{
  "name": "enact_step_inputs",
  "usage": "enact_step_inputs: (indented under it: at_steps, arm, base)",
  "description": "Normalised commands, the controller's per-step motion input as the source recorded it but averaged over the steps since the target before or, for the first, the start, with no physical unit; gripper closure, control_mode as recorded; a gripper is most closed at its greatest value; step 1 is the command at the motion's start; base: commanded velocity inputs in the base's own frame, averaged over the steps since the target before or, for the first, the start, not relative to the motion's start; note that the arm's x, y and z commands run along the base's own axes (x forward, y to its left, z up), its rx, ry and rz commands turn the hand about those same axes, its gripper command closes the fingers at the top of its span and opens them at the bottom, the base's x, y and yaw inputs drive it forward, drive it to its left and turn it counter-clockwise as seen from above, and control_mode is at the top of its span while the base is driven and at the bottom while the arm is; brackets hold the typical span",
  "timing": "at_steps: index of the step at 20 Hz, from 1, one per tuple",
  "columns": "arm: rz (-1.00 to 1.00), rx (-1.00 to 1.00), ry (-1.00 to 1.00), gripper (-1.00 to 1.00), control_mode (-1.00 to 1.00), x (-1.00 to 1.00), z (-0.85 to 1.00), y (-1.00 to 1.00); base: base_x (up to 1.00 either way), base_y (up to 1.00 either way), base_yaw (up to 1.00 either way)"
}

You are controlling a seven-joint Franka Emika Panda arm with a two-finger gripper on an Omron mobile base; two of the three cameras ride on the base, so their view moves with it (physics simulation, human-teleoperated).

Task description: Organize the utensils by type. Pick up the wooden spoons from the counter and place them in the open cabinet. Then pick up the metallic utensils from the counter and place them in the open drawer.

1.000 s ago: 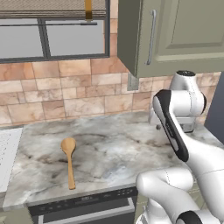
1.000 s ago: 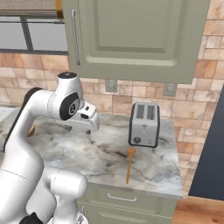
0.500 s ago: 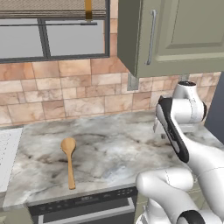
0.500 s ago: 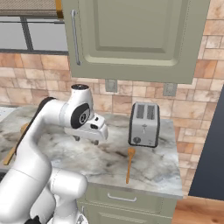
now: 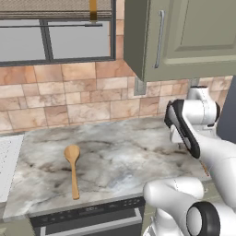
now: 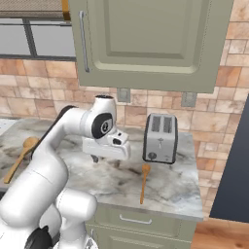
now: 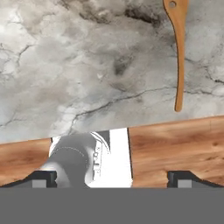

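While swinging right along the counter (image 6: 170,187), my gripper (image 6: 108,158) now hangs left of the toaster (image 6: 159,137) | fingers spread, empty | slim wooden spoon (image 6: 144,182) just beside; big spoon (image 5: 72,168) far left | next: descend.

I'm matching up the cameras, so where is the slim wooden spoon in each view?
Left base view: cannot tell; the arm hides the counter's right end.
Right base view: slim wooden spoon, lower middle, in front of the toaster.
Hand view: upper right.
Shared landmark: the counter's front edge, which its handle nearly reaches.
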Motion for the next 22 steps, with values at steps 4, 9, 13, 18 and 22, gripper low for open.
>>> enact_step_inputs:
  at_steps: [4,9,13,18,22]
  arm:
    - [0.0,-0.01,0.13,-1.0,-1.0,0.0,-0.13,-0.39]
    - [0.0,0.0,0.01,-1.0,-1.0,0.0,-0.28,-0.39]
    - [0.0,0.0,0.0,-1.0,-1.0,0.0,-0.31,-0.34]
    - [0.0,0.0,0.0,-1.0,-1.0,0.0,-0.23,-0.38]
    - [0.0,0.0,0.0,-1.0,-1.0,0.0,-0.26,-0.35]
  base:
    - [0.0,0.0,0.0]
    - [0.0,0.0,0.0]
    - [0.0,0.0,0.0]
    - [0.0,0.0,0.0]
    - [0.0,0.0,0.0]
